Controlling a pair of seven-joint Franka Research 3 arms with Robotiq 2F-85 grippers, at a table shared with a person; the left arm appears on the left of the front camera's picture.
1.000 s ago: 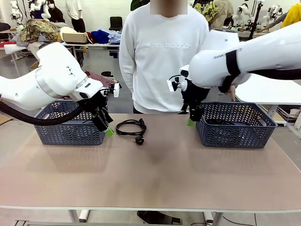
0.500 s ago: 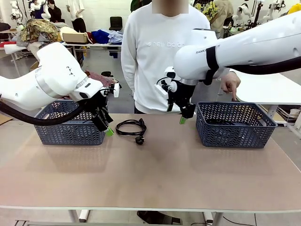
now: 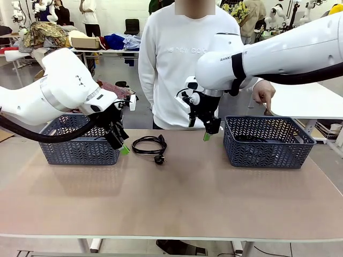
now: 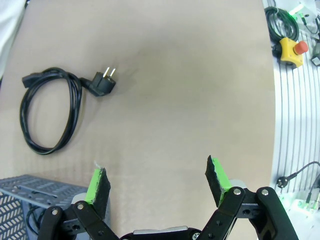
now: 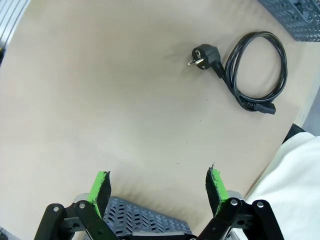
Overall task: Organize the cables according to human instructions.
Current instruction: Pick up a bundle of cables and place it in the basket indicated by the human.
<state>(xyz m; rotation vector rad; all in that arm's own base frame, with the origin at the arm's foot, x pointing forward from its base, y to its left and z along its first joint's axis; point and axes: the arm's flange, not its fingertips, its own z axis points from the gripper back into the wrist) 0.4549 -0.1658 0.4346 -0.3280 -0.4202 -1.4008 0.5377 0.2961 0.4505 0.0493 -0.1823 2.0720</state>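
One cable (image 3: 148,145), a black coil with a plug (image 3: 159,159), lies on the table between the two baskets. In the left wrist view the cable (image 4: 75,107) is at the upper left, its plug (image 4: 104,81) pointing right. My left gripper (image 3: 121,143) hangs open just left of the coil, beside the left basket (image 3: 80,147); its green pads (image 4: 98,181) stand wide apart with nothing between them. My right gripper (image 3: 208,134) hovers open between the coil and the right basket (image 3: 268,150). From the right wrist, the cable (image 5: 260,106) and its plug (image 5: 206,55) lie far ahead.
A person in a white sweatshirt stands at the far edge, one hand (image 3: 263,95) pointing down at the right basket's back rim. Dark cord shows through the right basket's lattice. The table's (image 3: 177,203) near half is bare. A yellow emergency-stop box (image 4: 290,50) sits off the table edge.
My right arm has swung left, away from the right basket's corner toward the table's middle. The person's hand has come into view, pointing at the right basket. The left arm has stayed still.
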